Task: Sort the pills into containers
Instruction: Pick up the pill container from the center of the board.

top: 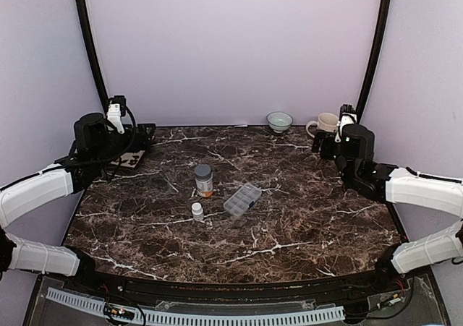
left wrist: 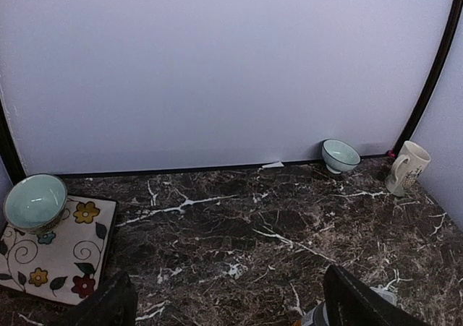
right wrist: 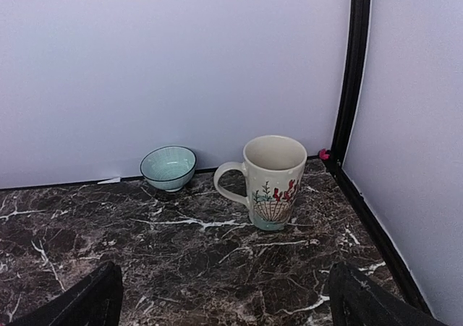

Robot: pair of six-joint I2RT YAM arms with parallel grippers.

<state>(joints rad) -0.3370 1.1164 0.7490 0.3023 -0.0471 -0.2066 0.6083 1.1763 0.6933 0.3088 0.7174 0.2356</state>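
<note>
Amber bottle [top: 204, 180], label unreadable, near organiser box [top: 242, 199]; left tool [left wrist: 231, 304], right tool [right wrist: 226, 301] spread wide, empty.

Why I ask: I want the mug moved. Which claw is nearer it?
Right. The right claw hovers just in front of the mug at the back right corner; the left claw is far across the table, at the back left.
</note>
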